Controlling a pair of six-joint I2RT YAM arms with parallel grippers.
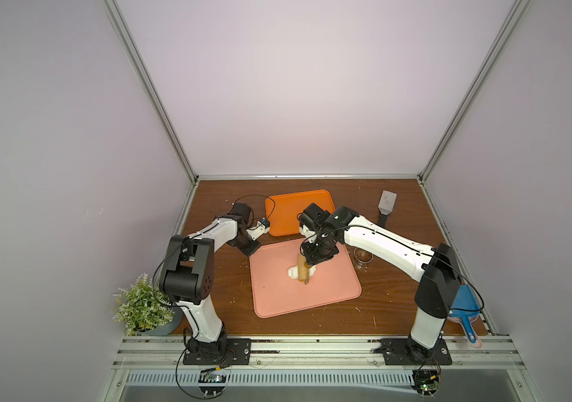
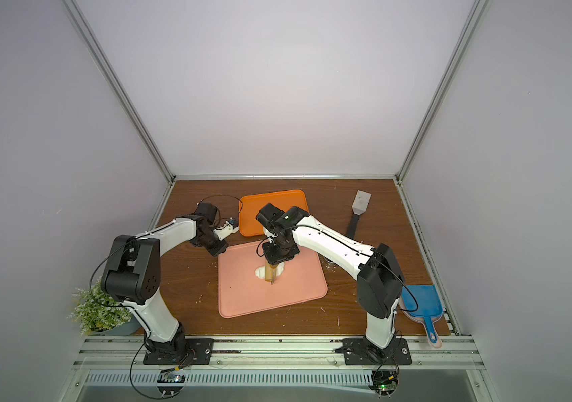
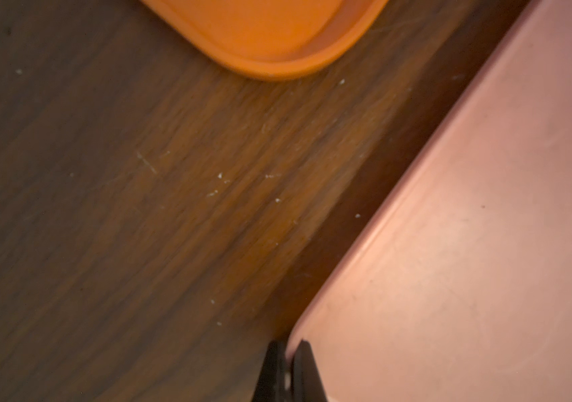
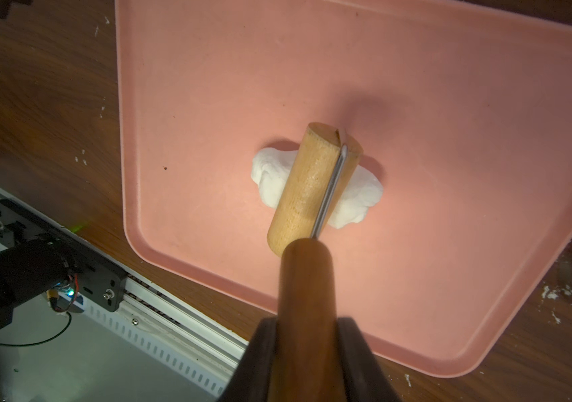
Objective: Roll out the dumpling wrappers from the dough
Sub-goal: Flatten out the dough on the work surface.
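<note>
A lump of white dough lies mid pink tray. A wooden roller rests across it, with dough showing on both sides. My right gripper is shut on the roller's brown handle; in both top views it hovers just behind the roller. My left gripper is shut on the pink tray's rim at its far left corner. No dumpling wrappers are in view.
An orange tray sits behind the pink one. A metal scraper lies at the back right, and a ring cutter shows under my right arm. A blue scoop lies front right, a potted plant front left.
</note>
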